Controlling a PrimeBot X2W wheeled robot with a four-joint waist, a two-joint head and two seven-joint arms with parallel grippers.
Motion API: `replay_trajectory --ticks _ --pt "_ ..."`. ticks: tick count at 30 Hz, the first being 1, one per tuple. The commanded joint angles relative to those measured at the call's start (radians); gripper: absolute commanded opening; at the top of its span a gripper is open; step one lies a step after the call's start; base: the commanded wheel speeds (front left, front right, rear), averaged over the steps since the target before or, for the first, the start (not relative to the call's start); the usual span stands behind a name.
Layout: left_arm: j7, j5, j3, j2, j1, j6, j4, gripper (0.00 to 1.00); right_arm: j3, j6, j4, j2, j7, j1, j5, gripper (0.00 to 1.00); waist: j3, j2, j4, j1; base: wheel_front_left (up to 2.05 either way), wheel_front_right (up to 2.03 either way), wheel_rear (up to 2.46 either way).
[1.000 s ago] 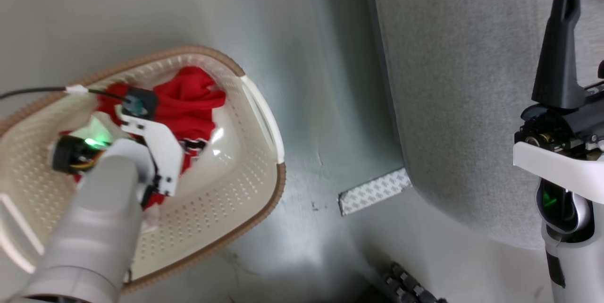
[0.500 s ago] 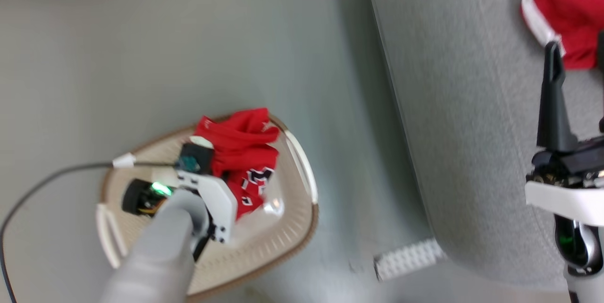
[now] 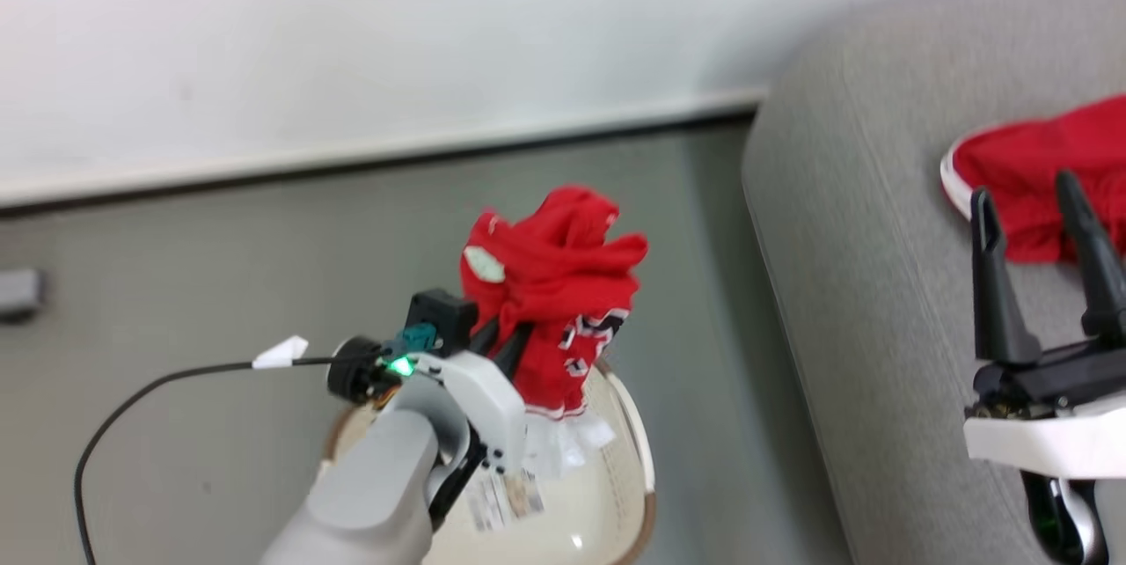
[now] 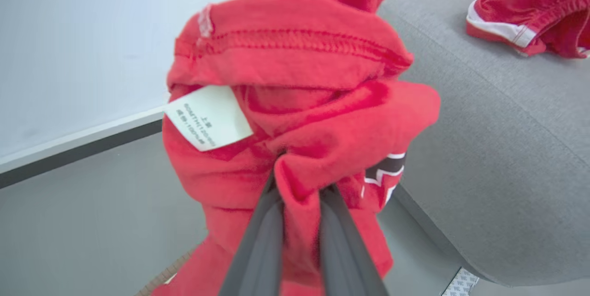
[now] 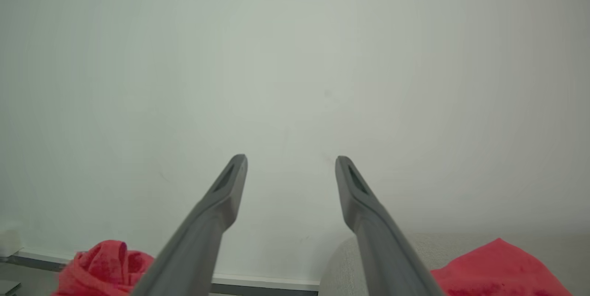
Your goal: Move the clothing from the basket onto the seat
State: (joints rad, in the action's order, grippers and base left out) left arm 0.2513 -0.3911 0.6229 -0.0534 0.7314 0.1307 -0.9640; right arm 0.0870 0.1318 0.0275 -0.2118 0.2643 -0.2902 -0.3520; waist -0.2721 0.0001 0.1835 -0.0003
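Above basket (image 3: 640,459), head view: left fingers (image 3: 515,349) pinched tight on bunched red garment (image 3: 554,283), dark numerals showing, hem hanging over basket. Over sofa (image 3: 844,301), right fingers (image 3: 992,283) spread wide, empty; second garment (image 3: 1029,169), red with white trim, lying on sofa beyond them. Left wrist view: fingers nearly closed, red fabric clamped between; white label (image 4: 207,118) on garment; sofa at right. Right wrist view: fingers apart, nothing between, pale wall (image 5: 295,56) ahead.

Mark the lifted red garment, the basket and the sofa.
lifted red garment (image 3: 554,283): head view, bunched upper folds.
basket (image 3: 589,503): head view, bare inner wall.
sofa (image 3: 862,301): head view, bare seat fabric.
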Motion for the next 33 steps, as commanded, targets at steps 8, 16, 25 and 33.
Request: replay_trajectory --ticks 8,16,25,33 --pt "0.012 -0.025 -0.021 -0.034 0.006 -0.01 0.199 0.0 0.027 -0.002 -0.023 0.005 0.0 0.071 0.005 1.0 0.152 -0.0001 -0.042 0.0003 0.0 0.0 0.0" --pt "-0.068 -0.039 -0.042 -0.069 0.048 -0.045 0.39 0.0 0.076 -0.002 -0.051 0.0 0.0 0.1 -0.008 1.0 0.209 -0.0001 -0.035 0.0003 0.0 0.0 0.0" --pt "-0.152 -0.041 -0.044 -0.101 0.047 -0.08 0.543 0.0 0.139 -0.002 -0.064 0.01 0.0 0.091 -0.019 1.0 0.207 -0.0001 -0.028 0.0003 0.0 0.0 0.0" --pt "-0.184 -0.037 -0.026 -0.103 0.033 -0.097 0.592 0.0 0.243 -0.002 -0.074 -0.009 0.0 0.053 -0.046 1.0 0.198 -0.0001 -0.038 0.0003 0.0 0.0 0.0"
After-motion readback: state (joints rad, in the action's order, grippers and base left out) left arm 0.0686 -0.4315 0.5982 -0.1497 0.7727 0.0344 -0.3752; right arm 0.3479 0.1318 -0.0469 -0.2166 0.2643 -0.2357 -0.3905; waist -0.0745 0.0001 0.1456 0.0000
